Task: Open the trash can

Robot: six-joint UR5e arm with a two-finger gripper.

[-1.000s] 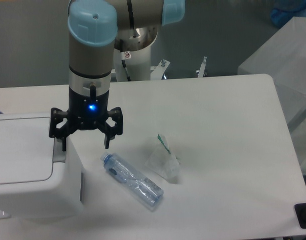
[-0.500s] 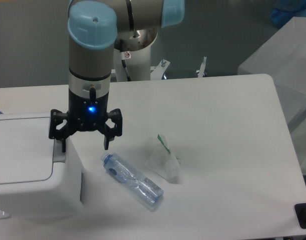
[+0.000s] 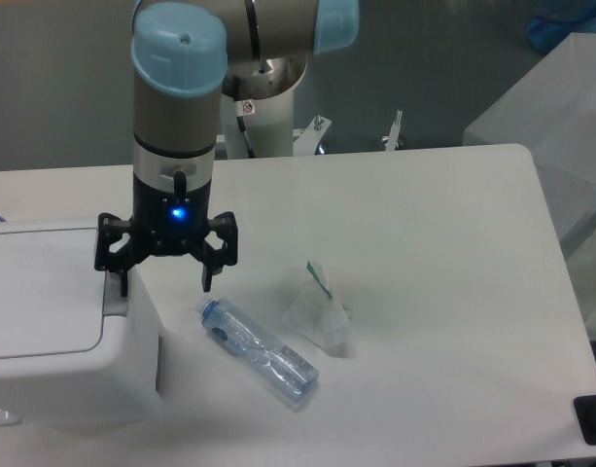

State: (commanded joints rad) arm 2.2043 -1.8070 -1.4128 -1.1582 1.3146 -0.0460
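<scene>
White trash can (image 3: 54,331) lid shut, empty claw (image 3: 164,283) spread wide over its right edge, clear bottle (image 3: 258,352) and crumpled wrapper (image 3: 318,312) beside

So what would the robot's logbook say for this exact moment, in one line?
tool: open, over right edge of trash can | lid: shut | bottle, wrapper: on table, untouched
</scene>
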